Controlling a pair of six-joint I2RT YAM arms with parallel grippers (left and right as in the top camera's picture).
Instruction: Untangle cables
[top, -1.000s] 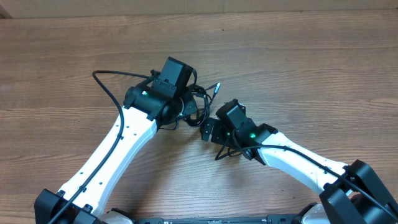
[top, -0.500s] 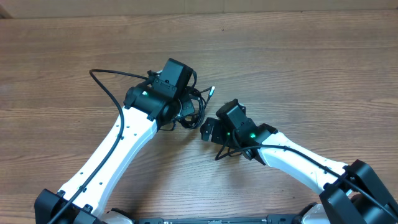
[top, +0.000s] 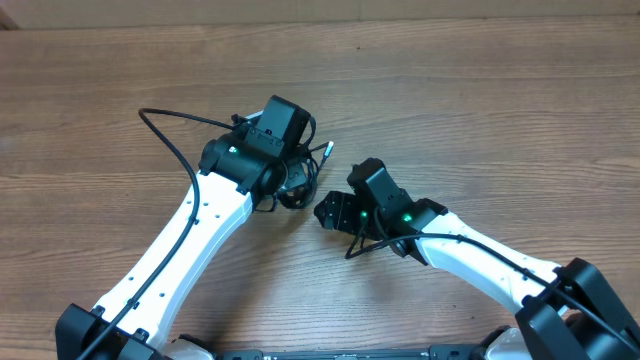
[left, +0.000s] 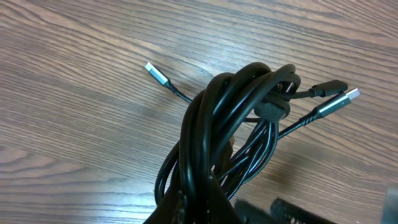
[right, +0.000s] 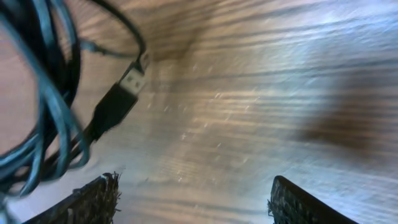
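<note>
cables (top: 300, 186) hung in one tight coiled bundle near the middle of the table (top: 480, 100), tucked under the left wrist and just beside the right arm's tip. from overhead i could make out a short lead with a silver-tipped plug (top: 325, 150) sticking out of the bundle, pointing up and to the right, away from me.

in the left wrist view the cables (left: 236, 124) rose from the bottom edge, where the left gripper (top: 288, 178) sat mostly out of sight, and their long axis ran up toward the upper right, ending in a rounded loop. one silver plug (left: 157, 73) pointed to the upper left on a thin lead, hanging above the wood. a second silver plug (left: 348, 97) and a black plug (left: 328, 86) both pointed right, past the loop. i read the left gripper as clamped on the bundle's lower end.

the right gripper (right: 193, 199) stood wide, its two fingers (right: 93, 200) well apart with only bare wood between them, gripping nothing. in its blurred view the cables (right: 43, 106) filled the left side, and a black usb plug (right: 118, 94) was slanted, its metal end aimed up and right. from overhead the right gripper (top: 326, 210) faced the bundle, near it; i could not tell whether they touched.
</note>
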